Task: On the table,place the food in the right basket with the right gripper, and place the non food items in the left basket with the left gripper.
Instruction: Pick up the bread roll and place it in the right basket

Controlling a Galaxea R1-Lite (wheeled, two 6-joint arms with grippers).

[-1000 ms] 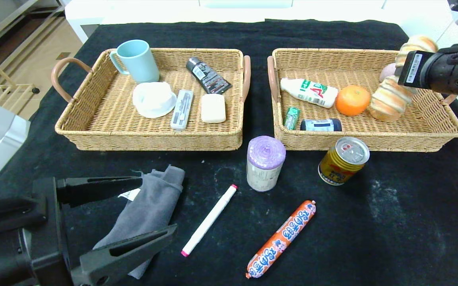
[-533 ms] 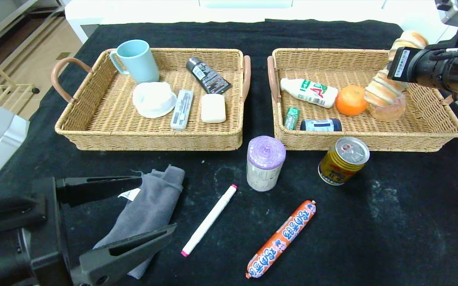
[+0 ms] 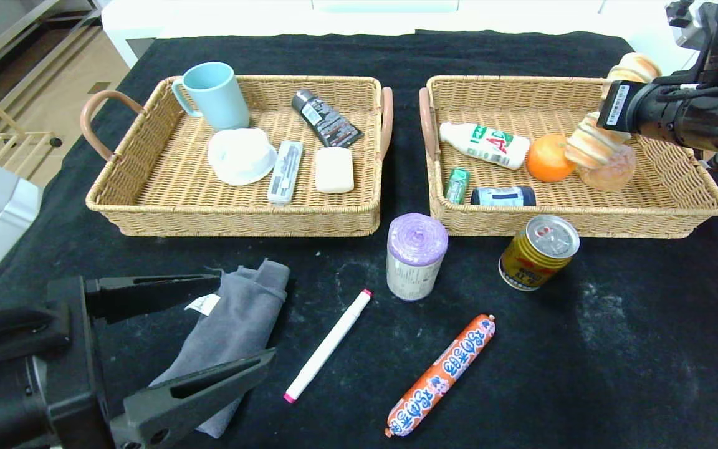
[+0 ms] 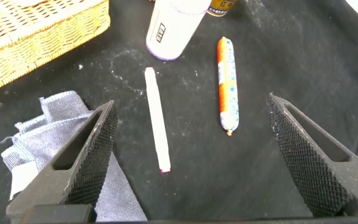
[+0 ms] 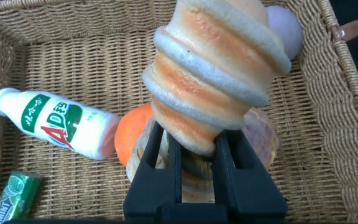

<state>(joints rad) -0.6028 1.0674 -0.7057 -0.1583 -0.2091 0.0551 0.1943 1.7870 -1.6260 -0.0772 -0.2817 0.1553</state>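
Right gripper: the two dark pointed fingers of the right gripper (image 5: 197, 149) were pinched on the ridged tan-and-cream striped bread roll (image 3: 591, 144), over the far right part of the right basket.
Bread roll: held tilted above the rectangular tan wicker right basket (image 3: 677, 206), just beside an orange (image 3: 548, 157) and over a round brownish bun (image 3: 611, 171).
Right basket contents: a white bottle with green and red print (image 3: 485, 144), a small green pack (image 3: 457, 185) and a dark can lying on its side (image 3: 503, 196).
Left gripper: the left gripper (image 4: 197, 155) hung low over the near left of the black-clothed table (image 3: 614, 349) with its jaws spread wide, holding nothing.
Folded grey towel (image 3: 234, 324): lay on the cloth between those fingers in the head view.
White marker with pink ends (image 3: 328, 345): on the cloth, right of the towel.
Purple-topped roll with white label (image 3: 415, 257): upright, just before the gap between the baskets.
Gold can with red print (image 3: 538, 252): tilted, close against the right basket's near wall.
Long orange sausage with blue print (image 3: 441, 374): on the cloth, nearest the robot.
Left basket (image 3: 240, 215): held a pale blue mug (image 3: 214, 95) and other items.
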